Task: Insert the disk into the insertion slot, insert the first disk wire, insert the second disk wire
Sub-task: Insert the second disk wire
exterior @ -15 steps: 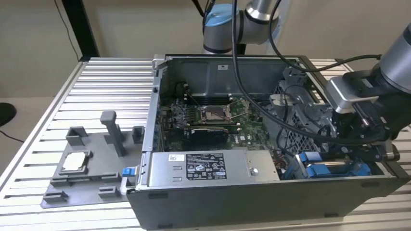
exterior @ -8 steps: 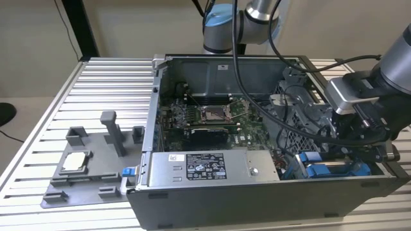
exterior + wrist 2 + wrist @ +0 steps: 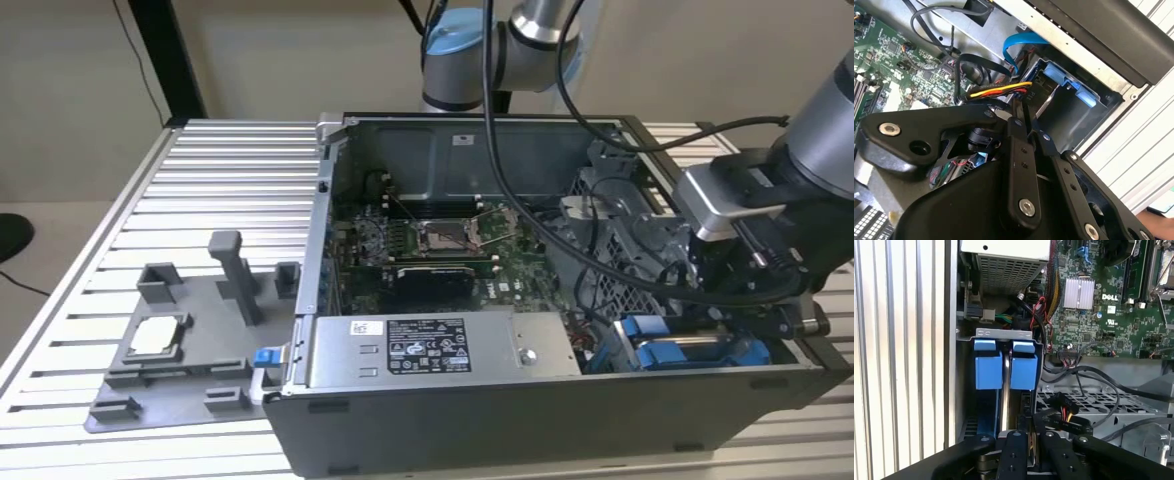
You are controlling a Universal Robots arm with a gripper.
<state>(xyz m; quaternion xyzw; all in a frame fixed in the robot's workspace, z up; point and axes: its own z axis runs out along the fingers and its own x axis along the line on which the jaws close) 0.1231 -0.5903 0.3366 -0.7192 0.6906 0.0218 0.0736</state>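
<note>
Already the disk (image 3: 1004, 390) sits down inside the insertion slot (image 3: 1004, 333), at the corner of the open computer case (image 3: 534, 430) beside the long grey power supply box (image 3: 441, 350); its blue bracket (image 3: 1005, 365) stands between the cage walls. So the first step looks finished, I judge. The gripper (image 3: 1030, 427) is just over the slot with its fingers (image 3: 1015, 450) nearly closed, and they seem to pinch a black connector with yellow, red and black wires (image 3: 1069, 420). Whether a wire is plugged in, I cannot tell.
</note>
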